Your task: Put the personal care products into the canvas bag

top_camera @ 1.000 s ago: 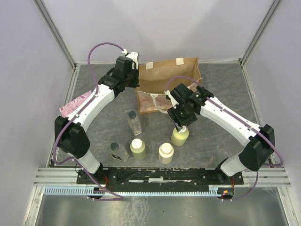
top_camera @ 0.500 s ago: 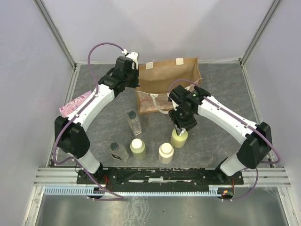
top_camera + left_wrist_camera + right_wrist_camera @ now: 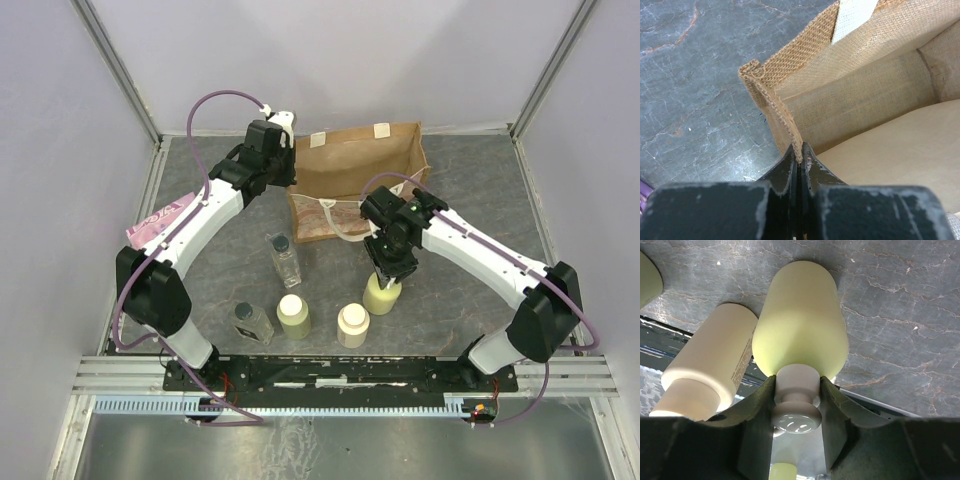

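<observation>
While our L gripper (image 3: 800, 158) pinches shut on the canvas bag (image 3: 860, 100) rim at its left corner, our R gripper (image 3: 796, 392) is clamped on the pale yellow pump bottle (image 3: 800, 325) at its neck, upright, just in front of the bag.

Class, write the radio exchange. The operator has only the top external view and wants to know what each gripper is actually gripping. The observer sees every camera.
Operator: Is the left gripper on the bag, or only near it?
Observer: The left gripper is shut on the rim of the canvas bag, near a corner.
Operator: How does the right one hold its bottle?
Observer: The right gripper clasps the pump bottle by its white neck, a finger on each side.
</observation>
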{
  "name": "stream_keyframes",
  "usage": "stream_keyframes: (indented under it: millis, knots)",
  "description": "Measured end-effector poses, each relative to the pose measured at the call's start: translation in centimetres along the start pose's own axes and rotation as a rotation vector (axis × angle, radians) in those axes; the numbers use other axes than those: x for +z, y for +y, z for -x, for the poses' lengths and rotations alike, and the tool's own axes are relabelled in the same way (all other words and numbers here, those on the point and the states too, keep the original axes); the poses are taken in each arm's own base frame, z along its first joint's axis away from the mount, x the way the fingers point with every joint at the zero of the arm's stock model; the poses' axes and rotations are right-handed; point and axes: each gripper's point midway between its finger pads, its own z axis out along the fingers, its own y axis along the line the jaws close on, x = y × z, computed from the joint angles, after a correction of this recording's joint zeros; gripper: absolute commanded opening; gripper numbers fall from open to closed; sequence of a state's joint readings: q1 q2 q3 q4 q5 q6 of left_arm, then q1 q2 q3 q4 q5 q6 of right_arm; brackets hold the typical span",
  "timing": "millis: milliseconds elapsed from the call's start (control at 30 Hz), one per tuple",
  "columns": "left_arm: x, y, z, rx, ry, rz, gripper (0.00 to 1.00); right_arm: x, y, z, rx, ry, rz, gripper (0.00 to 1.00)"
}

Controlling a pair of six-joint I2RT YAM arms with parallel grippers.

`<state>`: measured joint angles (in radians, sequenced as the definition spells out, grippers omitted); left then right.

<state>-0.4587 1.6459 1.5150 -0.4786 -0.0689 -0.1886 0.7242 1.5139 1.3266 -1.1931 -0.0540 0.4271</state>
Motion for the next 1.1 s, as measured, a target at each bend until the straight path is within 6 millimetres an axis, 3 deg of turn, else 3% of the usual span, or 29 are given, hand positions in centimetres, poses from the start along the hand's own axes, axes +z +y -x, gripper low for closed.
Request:
stream_keyframes:
  millis: [200, 467, 633, 867, 1100]
  knots:
    - [0.0, 0.0, 0.0, 0.000, 0.000, -0.001, 0.03, -0.1, -0.1, 0.0, -0.009, 0.007, -0.015, 0.12]
    - [0.0, 0.0, 0.0, 0.000, 0.000, -0.001, 0.03, -1.6, -0.3, 1.2, -0.028, 0.023, -0.065, 0.09]
    - [0.0, 0.0, 0.1, 0.000, 0.000, -0.001, 0.03, -5.0, 0.4, 4.0, -0.051, -0.042, -0.069, 0.05]
    - [0.1, 0.0, 0.1, 0.000, 0.002, 0.000, 0.03, -11.4, 2.1, 8.9, -0.100, -0.227, -0.030, 0.04]
    - [0.2, -0.1, 0.2, 0.001, 0.001, -0.001, 0.03, -15.9, 3.6, 12.1, -0.167, -0.425, 0.041, 0.00]
